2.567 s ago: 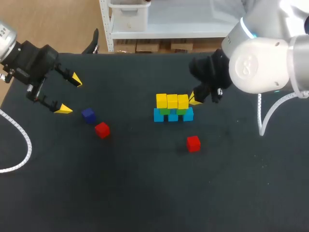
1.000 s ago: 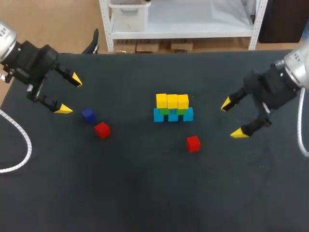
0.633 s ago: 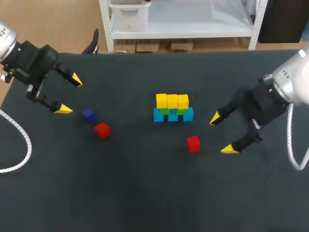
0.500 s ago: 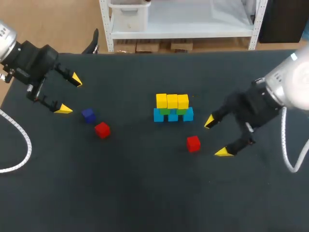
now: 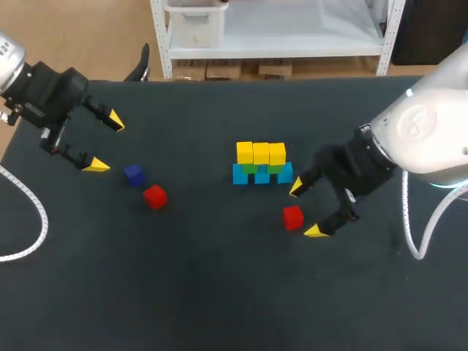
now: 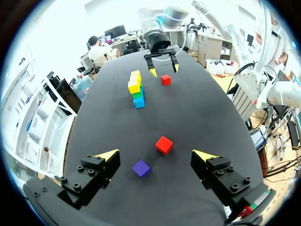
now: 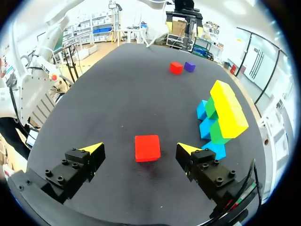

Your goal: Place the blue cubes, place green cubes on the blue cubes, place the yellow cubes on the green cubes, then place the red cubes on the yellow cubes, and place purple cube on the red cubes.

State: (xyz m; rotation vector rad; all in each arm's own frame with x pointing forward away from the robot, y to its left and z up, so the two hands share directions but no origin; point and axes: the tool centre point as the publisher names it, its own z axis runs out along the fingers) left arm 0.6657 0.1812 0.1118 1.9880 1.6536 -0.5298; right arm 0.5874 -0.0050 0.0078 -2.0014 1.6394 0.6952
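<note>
Above the black surface (image 5: 219, 292) hovers the right hand (image 5: 306, 210), its fingers spread wide with a red cube (image 5: 293, 217) lying between the tips, touching neither. Just beyond it to the left stands the stack: blue cubes (image 5: 262, 175) at the base, green cubes (image 5: 251, 168) on them, yellow cubes (image 5: 261, 153) on top. Far left, the left hand (image 5: 105, 143) hangs wide open, holding nothing, with the purple cube (image 5: 133, 174) and a second red cube (image 5: 154, 196) near it on the right.

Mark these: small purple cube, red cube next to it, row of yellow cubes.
Small purple cube (image 5: 133, 173): head view, centre of the cube.
Red cube beside it (image 5: 154, 196): head view, centre of the cube.
Row of three yellow cubes (image 5: 261, 153): head view, middle cube.
</note>
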